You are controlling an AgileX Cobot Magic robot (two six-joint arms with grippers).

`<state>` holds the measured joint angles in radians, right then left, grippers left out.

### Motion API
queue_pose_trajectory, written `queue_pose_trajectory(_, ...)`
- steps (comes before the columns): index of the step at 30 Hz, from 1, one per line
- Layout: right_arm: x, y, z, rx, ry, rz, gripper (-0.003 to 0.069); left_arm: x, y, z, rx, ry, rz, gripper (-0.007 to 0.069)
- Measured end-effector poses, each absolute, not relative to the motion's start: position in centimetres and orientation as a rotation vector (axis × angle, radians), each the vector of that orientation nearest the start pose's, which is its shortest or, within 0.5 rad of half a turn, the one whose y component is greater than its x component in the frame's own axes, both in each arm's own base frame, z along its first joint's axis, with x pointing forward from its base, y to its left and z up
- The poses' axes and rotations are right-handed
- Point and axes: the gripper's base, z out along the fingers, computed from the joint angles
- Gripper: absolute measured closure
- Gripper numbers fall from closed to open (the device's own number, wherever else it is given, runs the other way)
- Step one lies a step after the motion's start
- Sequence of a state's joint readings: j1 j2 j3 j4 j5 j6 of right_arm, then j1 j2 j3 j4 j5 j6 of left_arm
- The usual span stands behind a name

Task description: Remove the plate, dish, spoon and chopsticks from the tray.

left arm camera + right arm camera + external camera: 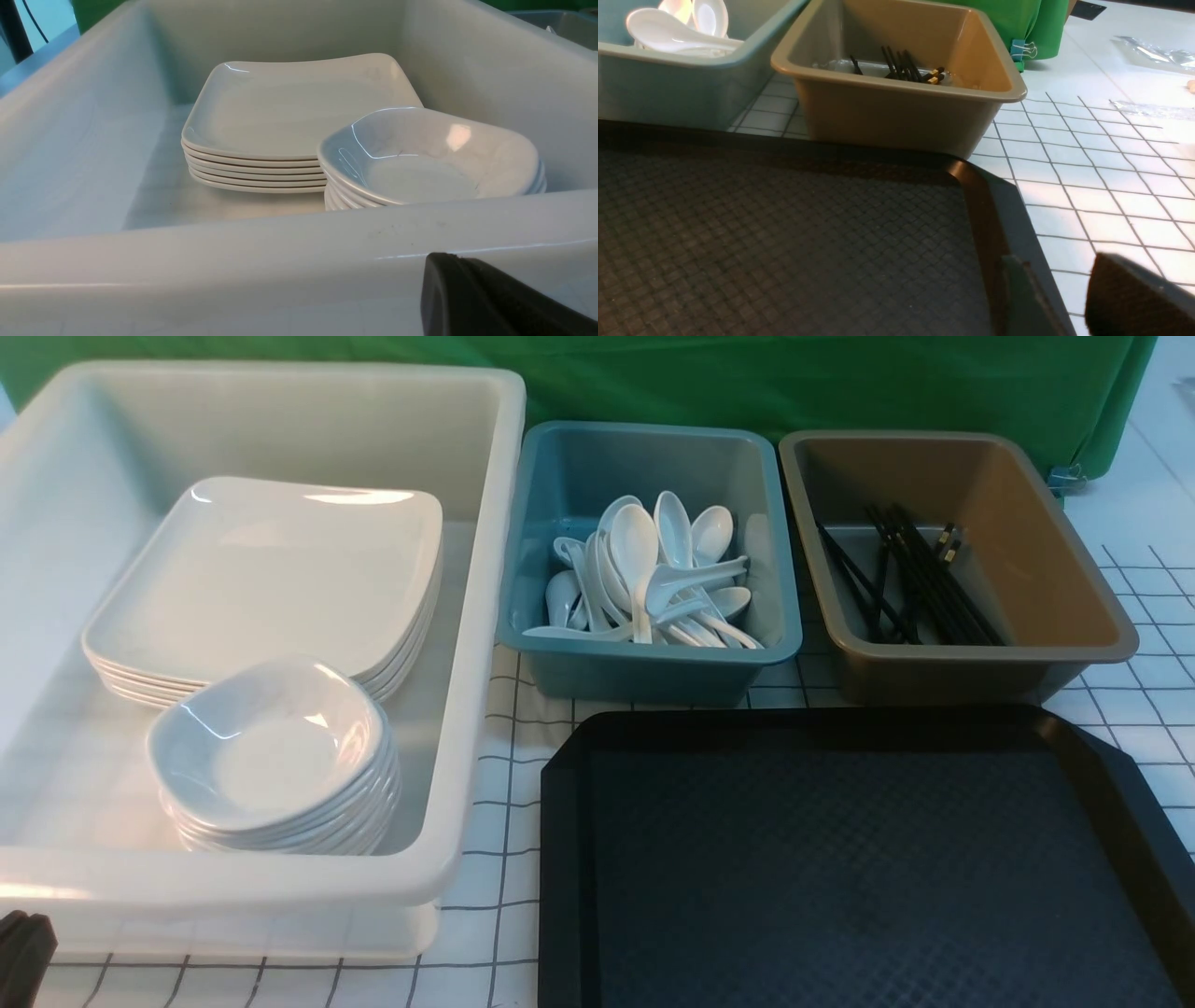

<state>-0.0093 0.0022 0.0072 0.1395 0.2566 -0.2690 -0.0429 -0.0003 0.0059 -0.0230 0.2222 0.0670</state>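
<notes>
My tray lies bare on the checked bench, its textured floor carrying nothing. The plates sit stacked in the white tub to its left, with a stack of small dishes just in front of them. The spoons are heaped in the teal tub and the chopsticks lie in the brown tub, both behind the tray. My left hand is closed and empty, just outside the white tub's near wall. My right hand stands partly open over the tray's right rim, gripping nothing.
</notes>
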Motion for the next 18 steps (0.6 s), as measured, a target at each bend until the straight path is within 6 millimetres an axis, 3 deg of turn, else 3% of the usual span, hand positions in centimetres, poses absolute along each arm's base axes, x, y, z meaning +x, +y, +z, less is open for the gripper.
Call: queue_pose_trajectory(18,5.55,0.27,18.75,-0.129,1.744,-0.069,0.0419,5.57,-0.28,19.11,0.079,1.709,-0.002,0.0606)
